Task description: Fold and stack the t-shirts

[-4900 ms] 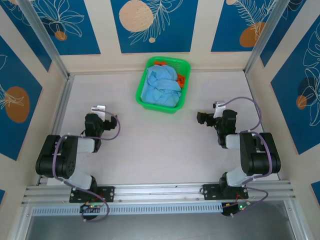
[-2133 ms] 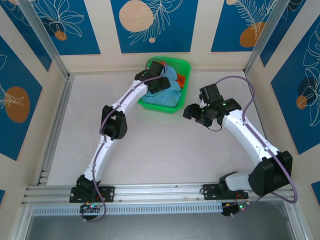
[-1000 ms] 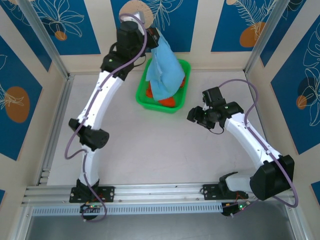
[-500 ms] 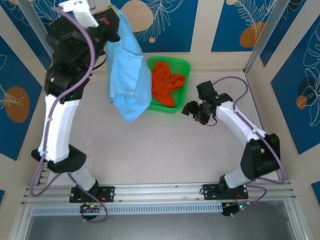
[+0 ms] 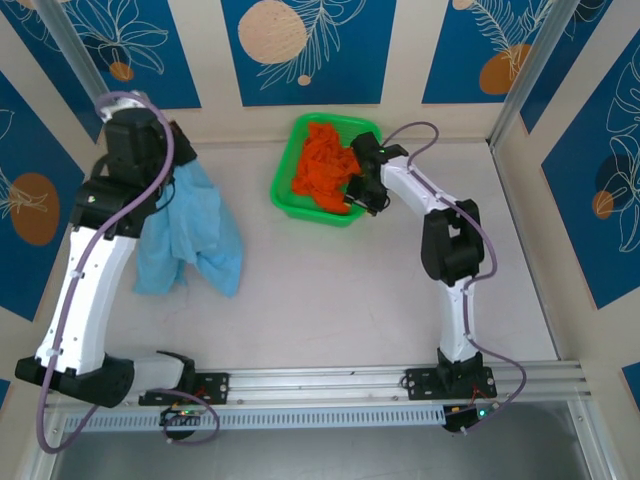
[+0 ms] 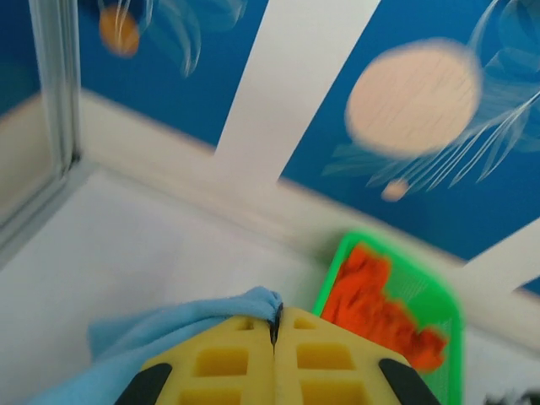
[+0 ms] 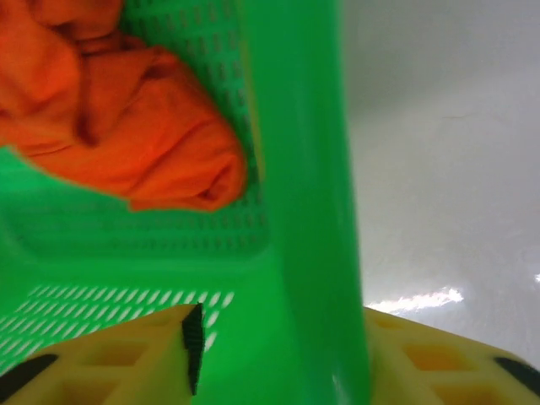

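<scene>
At left, the left gripper [image 6: 274, 322] is clenched on a bunched edge of the light blue t-shirt [image 5: 195, 230]. The shirt hangs below it with its long axis roughly vertical and its lower hem at or just above the table [image 5: 330, 290]; contact cannot be told. Bare table lies to its right and nearer, so laying it flat probably calls for a move that way. At far centre, the green basket [image 5: 310, 212] holds the crumpled orange t-shirt [image 5: 320, 170] and nothing else visible. The right gripper [image 7: 283, 325] straddles the basket's right wall, one finger inside and one outside; whether it is clamped cannot be told. The right arm is nearer the orange shirt, which lies just to its left.
</scene>
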`<state>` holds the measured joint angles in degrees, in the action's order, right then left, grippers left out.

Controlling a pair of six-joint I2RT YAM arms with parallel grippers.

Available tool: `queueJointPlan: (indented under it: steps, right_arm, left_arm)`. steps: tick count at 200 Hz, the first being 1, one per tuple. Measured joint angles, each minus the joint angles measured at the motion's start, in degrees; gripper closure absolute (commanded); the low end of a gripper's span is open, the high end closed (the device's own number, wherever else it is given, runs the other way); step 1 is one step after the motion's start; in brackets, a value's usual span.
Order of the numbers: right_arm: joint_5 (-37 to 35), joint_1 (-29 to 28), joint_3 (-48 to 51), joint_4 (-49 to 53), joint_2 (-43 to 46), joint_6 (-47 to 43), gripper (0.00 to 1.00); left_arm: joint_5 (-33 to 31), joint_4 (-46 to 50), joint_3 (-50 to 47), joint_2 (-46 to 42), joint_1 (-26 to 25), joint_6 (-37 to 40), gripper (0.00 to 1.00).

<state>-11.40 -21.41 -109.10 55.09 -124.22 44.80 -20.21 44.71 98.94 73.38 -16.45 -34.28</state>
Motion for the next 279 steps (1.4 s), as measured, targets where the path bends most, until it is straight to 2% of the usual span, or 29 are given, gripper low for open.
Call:
queueJointPlan:
  steps: [23,46,67,98,135,201,223,231,240,247,260,279]
  right_arm:
    - [-2.8,0.5,-1.3,1.9,-2.0,-2.8,0.8]
    - [-3.6,2.4,-0.2,1.0,-1.0,-7.4,0.82]
    - [-4.8,5.5,3.5,0.2,1.9,-12.0,0.89]
    - [-7.3,12.2,11.0,-1.6,8.3,-17.9,0.89]
    - [-13.6,20.5,18.4,-3.8,15.1,-25.5,0.89]
    - [-14.3,29.1,17.8,-8.4,12.8,-34.9,0.88]
    - [-14.3,32.0,15.8,-8.4,10.9,-36.3,0.81]
    - [-14.3,33.2,15.0,-8.2,10.3,-36.4,0.73]
    - [-15.0,34.4,13.7,-7.4,9.5,-36.3,0.56]
    - [-18.2,35.1,12.4,-6.7,8.5,-36.1,0.48]
    - [-23.9,36.5,9.6,-4.4,6.2,-34.2,0.4]
    - [-28.7,37.6,7.2,-0.7,4.9,-29.9,0.31]
  left_arm:
    - [5.0,1.7,-7.0,0.2,0.8,-2.4,1.0]
    - [10.7,1.4,-11.2,0.2,0.9,-4.1,1.0]
    - [15.2,0.7,-14.1,0.2,0.9,-6.0,1.0]
    - [19.9,0.3,-16.7,0.4,0.9,-8.9,1.0]
    - [24.2,-1.9,-17.0,2.4,0.9,-11.1,1.0]
    - [28.3,-2.5,-13.7,10.3,-0.5,-12.0,1.0]
    - [28.9,-2.1,-11.5,11.7,-1.2,-11.9,1.0]
    - [29.0,-1.9,-10.6,12.1,-1.5,-11.9,1.0]
    - [29.2,-1.8,-9.7,12.5,-1.7,-11.9,1.0]
    - [29.4,-1.7,-9.1,12.9,-1.9,-11.9,1.0]
    - [30.1,-1.7,-8.2,13.7,-2.3,-11.8,1.0]
    - [31.8,-1.0,-6.1,16.2,-2.8,-11.6,1.0]
